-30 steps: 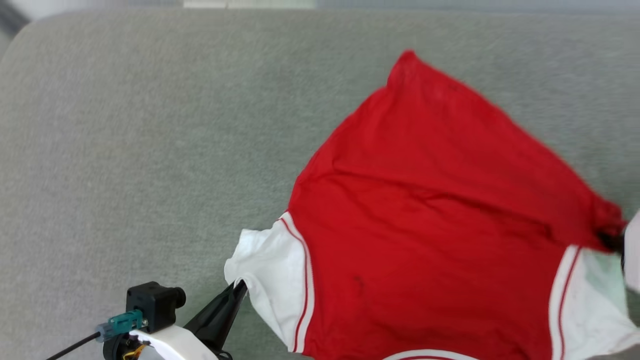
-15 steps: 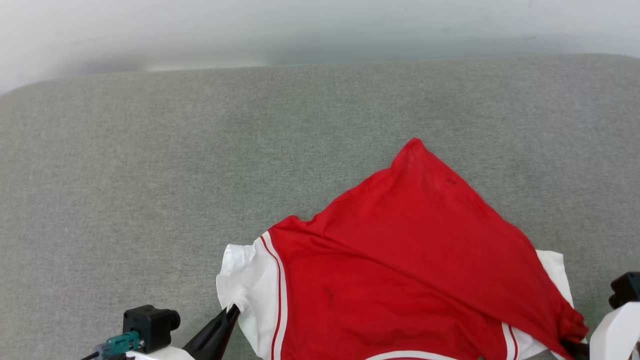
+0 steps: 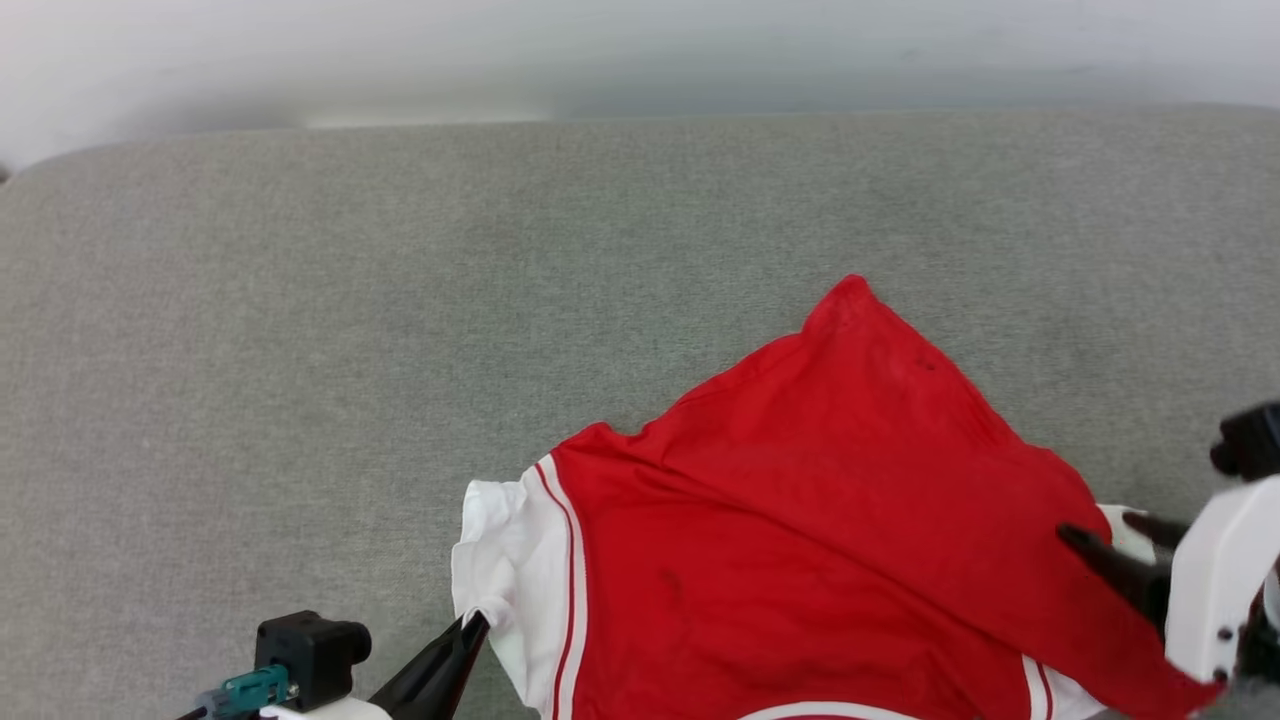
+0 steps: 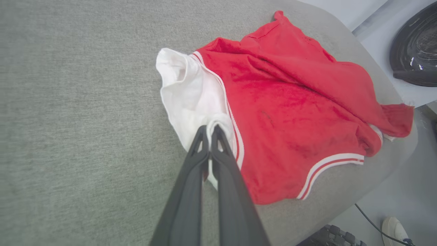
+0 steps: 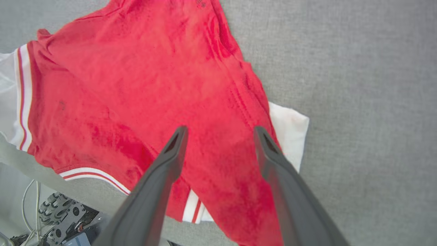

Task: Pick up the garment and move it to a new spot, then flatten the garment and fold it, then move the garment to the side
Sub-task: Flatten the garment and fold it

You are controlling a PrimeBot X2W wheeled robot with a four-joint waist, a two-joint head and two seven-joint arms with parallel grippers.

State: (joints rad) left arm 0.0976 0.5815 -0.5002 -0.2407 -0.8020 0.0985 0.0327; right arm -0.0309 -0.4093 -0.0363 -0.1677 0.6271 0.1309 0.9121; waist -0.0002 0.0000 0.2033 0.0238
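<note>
My left pincer (image 4: pixel 209 129) is clamped on a white sleeve edge of the garment (image 4: pixel 290 112), which spreads to its right over the grey surface (image 4: pixel 68 102). My right pincer (image 5: pixel 220 133) gapes wide and empty, with red cloth beneath its fingers.

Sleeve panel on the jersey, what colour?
White; the sleeve panel shows best in the left wrist view.
</note>
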